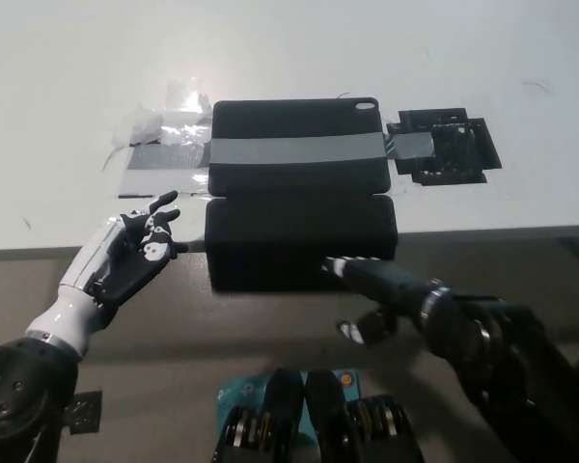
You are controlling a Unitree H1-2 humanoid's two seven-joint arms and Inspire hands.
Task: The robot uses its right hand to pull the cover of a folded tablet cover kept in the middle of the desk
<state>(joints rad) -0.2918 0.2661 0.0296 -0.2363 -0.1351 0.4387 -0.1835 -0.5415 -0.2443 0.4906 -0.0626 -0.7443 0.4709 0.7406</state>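
A black tablet cover (297, 121) lies in the middle of the white desk (68, 68), held down by a grey tape strip (297, 150). Its front flap (299, 241) is unfolded toward me and reaches past the desk's front edge. My black right hand (372, 282) is in front of the desk edge, its tip meeting the flap's lower right edge; whether it grips the flap is unclear. My white left hand (125, 256) is held open in the air at the desk's front edge, just left of the flap and apart from it.
Clear and grey tape patches (164, 145) stick to the desk left of the cover. A black taped block (446, 147) lies to its right. The desk's front edge (482, 231) runs across the picture, with grey floor below it.
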